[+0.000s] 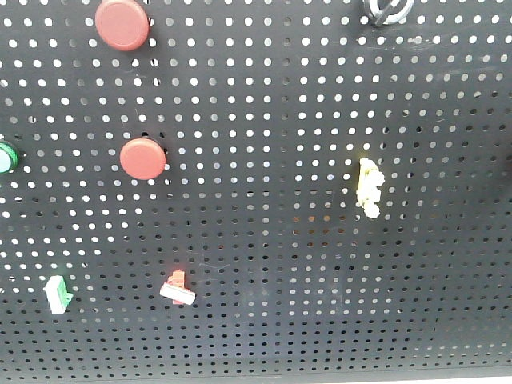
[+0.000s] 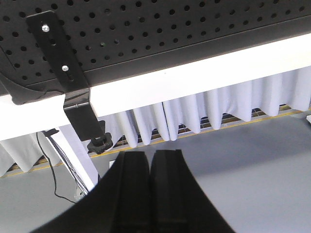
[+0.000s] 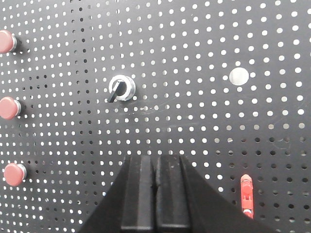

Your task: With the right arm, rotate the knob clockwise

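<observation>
I find no brand, label or readable writing on anything in my feeds. From the right wrist camera, the knob point(image 3: 121, 89) sits on the black pegboard point(image 3: 194, 126), above and a little left of the right gripper point(image 3: 155, 194), well apart from it. Its black pointer bar angles down to the left inside the silvery ring. The right gripper's two dark fingers point(image 3: 138, 194) are pressed together with nothing between them, clenched on air.

Three red buttons point(image 3: 8, 108) line the board's left edge in that view. A larger round hole point(image 3: 238, 76) shows pale to the right of the knob, and a red clip point(image 3: 247, 194) sits lower right. Nothing stands between claw and knob.

The front camera catches only the knob's lower rim point(image 1: 388, 10) at the top edge (easy to miss), plus a green button point(image 1: 5, 157), a yellow fitting point(image 1: 369, 186) and a green-and-white switch point(image 1: 58, 294).

The left gripper point(image 2: 149, 194) is likewise clenched and empty, below the board's bottom edge, near a black bracket point(image 2: 65, 73) and white skirting cloth point(image 2: 218, 109).
</observation>
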Available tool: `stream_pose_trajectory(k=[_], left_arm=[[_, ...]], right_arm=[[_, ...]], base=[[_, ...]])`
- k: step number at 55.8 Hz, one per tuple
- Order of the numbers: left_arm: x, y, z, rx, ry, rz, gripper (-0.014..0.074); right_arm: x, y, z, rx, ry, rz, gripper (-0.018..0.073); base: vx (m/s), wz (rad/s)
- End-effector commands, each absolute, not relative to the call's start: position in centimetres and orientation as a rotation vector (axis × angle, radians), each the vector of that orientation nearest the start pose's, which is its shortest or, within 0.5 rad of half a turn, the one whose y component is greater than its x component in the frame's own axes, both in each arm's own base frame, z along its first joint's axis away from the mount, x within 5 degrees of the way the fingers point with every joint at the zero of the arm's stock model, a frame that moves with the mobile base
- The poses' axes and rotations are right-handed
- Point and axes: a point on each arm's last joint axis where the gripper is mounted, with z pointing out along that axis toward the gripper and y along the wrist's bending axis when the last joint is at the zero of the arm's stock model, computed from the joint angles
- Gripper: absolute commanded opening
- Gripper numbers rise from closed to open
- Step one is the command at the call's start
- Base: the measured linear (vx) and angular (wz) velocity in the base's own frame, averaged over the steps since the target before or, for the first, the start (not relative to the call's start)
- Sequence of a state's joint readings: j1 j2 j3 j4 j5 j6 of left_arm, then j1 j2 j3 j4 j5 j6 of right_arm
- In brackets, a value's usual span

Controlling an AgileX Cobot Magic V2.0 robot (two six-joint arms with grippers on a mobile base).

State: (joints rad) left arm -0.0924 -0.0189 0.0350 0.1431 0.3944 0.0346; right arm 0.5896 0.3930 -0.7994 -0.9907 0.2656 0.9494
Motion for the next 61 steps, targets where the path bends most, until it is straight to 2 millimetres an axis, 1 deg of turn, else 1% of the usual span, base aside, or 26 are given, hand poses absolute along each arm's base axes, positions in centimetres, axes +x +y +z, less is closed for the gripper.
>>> stream_pose_trajectory(k=[1,7,12,15,19,22,25,31,35,39,46,53,61], left_arm=[[5.4,-0.1,17.2,0.198,1.802,0.087,-0.0006],[5.4,-0.1,17.2,0.198,1.802,0.087,-0.0006],[5.4,-0.1,17.2,0.198,1.802,0.087,-0.0006],[5.4,-0.1,17.2,0.198,1.802,0.087,-0.0006],[5.4,-0.1,17.2,0.198,1.802,0.087,-0.0006],[5.4,-0.1,17.2,0.198,1.802,0.087,-0.0006],[5.4,-0.1,17.2,0.198,1.802,0.087,-0.0006],[5.4,-0.1,17.2,0.198,1.802,0.087,-0.0006],[5.4,-0.1,17.2,0.198,1.802,0.087,-0.0006],[5.4,-0.1,17.2,0.198,1.802,0.087,-0.0006],[5.4,-0.1,17.2,0.198,1.802,0.087,-0.0006],[5.4,-0.1,17.2,0.198,1.802,0.087,-0.0006],[5.4,-0.1,17.2,0.198,1.802,0.087,-0.0006]], right_arm=[[4.8,1.1,44.4,-0.217,1.176,0.344,-0.0012],[5.0,1.3,44.3,-0.193,1.197,0.396,-0.0012],[5.3,1.6,43.3,-0.199,1.268,0.430,-0.0012],[5.7,2.1,42.1,-0.244,1.343,0.413,-0.0012],[6.1,3.0,39.9,-0.357,1.444,0.391,-0.0012],[6.3,3.6,38.3,-0.437,1.483,0.394,-0.0012],[6.6,4.2,36.9,-0.482,1.509,0.410,-0.0012],[7.1,4.9,34.4,-0.461,1.539,0.483,-0.0012],[7.5,5.0,32.7,-0.421,1.500,0.505,-0.0012],[7.7,4.8,30.8,-0.347,1.448,0.517,-0.0012],[7.8,3.3,27.2,-0.170,1.428,0.474,-0.0012],[7.4,1.9,24.1,-0.082,1.465,0.326,-0.0012],[6.5,0.6,21.9,-0.004,1.427,0.170,-0.0012]], base=[[0.00,0.00],[0.00,0.00],[0.00,0.00],[0.00,0.00],[0.00,0.00],[0.00,0.00],[0.00,0.00],[0.00,0.00],[0.00,0.00],[0.00,0.00],[0.00,0.00],[0.00,0.00],[0.00,0.00]])
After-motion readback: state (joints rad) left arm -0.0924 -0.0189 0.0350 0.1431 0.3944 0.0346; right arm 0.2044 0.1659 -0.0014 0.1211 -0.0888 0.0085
